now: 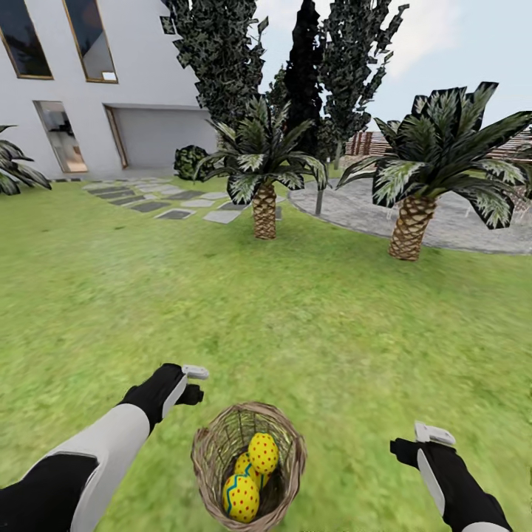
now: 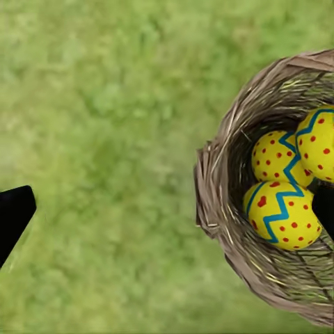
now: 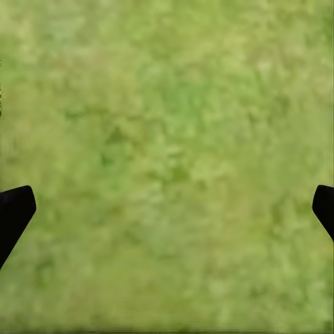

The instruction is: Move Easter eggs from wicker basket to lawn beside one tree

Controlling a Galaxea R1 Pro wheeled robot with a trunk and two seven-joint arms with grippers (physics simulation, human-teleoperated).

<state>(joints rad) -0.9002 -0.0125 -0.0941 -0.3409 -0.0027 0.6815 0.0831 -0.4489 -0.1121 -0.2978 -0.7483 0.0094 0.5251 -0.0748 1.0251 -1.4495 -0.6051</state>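
While the wicker basket [image 1: 248,464] sits on the lawn [image 1: 295,325] at six o'clock holding all three Easter eggs [image 1: 251,473], both arms hang beside it, left gripper [image 1: 193,383] and right gripper [image 1: 423,442] with jaws spread and empty. Two palms [image 1: 264,199] stand at twelve and two o'clock; open grass lies between.

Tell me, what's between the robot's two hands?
The wicker basket with three Easter eggs inside sits on the lawn between the left tool and the right tool, as the head view shows.
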